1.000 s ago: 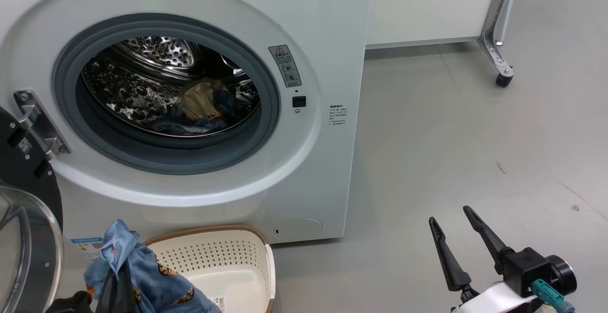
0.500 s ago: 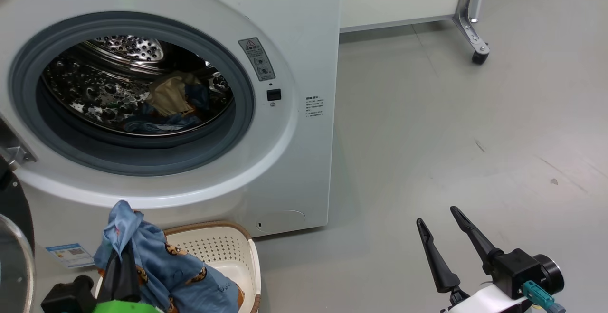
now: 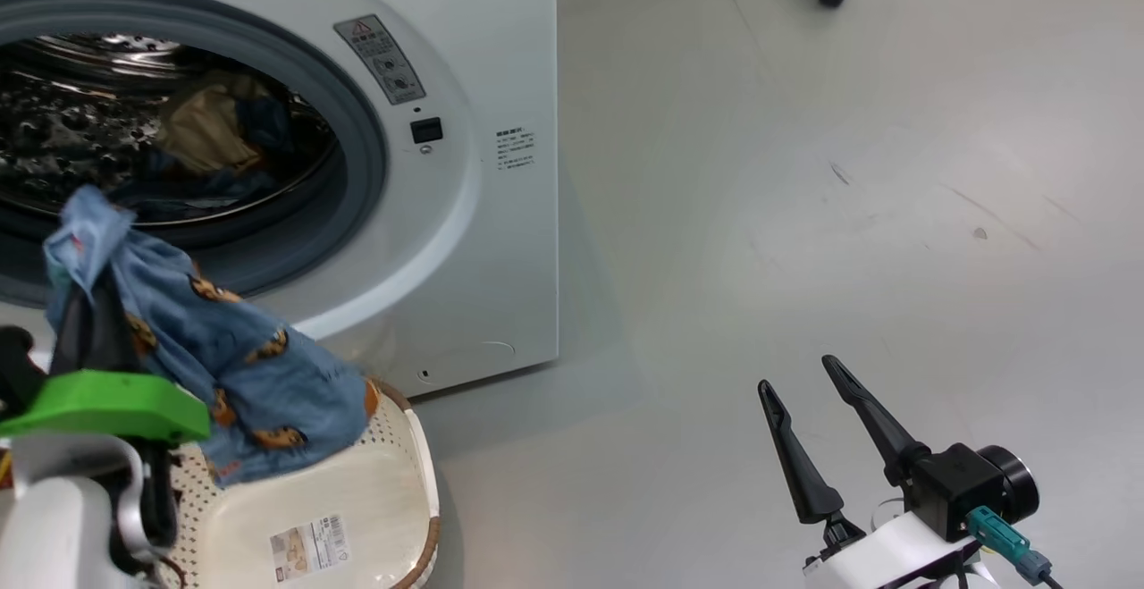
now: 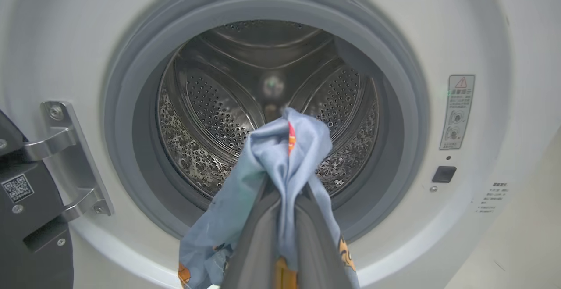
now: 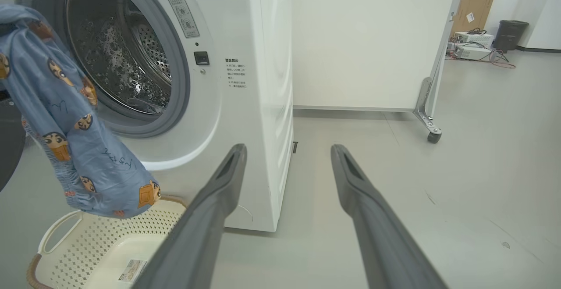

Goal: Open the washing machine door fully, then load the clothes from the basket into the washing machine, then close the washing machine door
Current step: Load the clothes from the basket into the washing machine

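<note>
The white washing machine [image 3: 500, 214] stands with its drum open, and cream and blue clothes [image 3: 206, 133] lie inside. Its black washing machine door [image 4: 26, 219] is swung out on the metal hinge [image 4: 65, 157] at the left. My left gripper [image 3: 85, 294] is shut on a light blue printed cloth [image 3: 250, 366] and holds it up in front of the lower part of the opening, above the basket [image 3: 420, 473]. In the left wrist view the cloth [image 4: 285, 148] bunches over the fingertips, facing the drum. My right gripper [image 3: 797, 373] hangs open over bare floor to the right.
The cream basket [image 5: 109, 232] sits on the floor against the machine's front, with a paper label [image 3: 308, 546] inside. Grey floor [image 3: 804, 214] spreads to the right. A white panel [image 5: 363, 39] on a castor leg [image 5: 431, 136] stands behind the machine.
The head camera has swung, shifting the machine up and left in the picture. My left gripper has lifted the blue cloth out of the basket to the height of the opening. The right gripper stays open.
</note>
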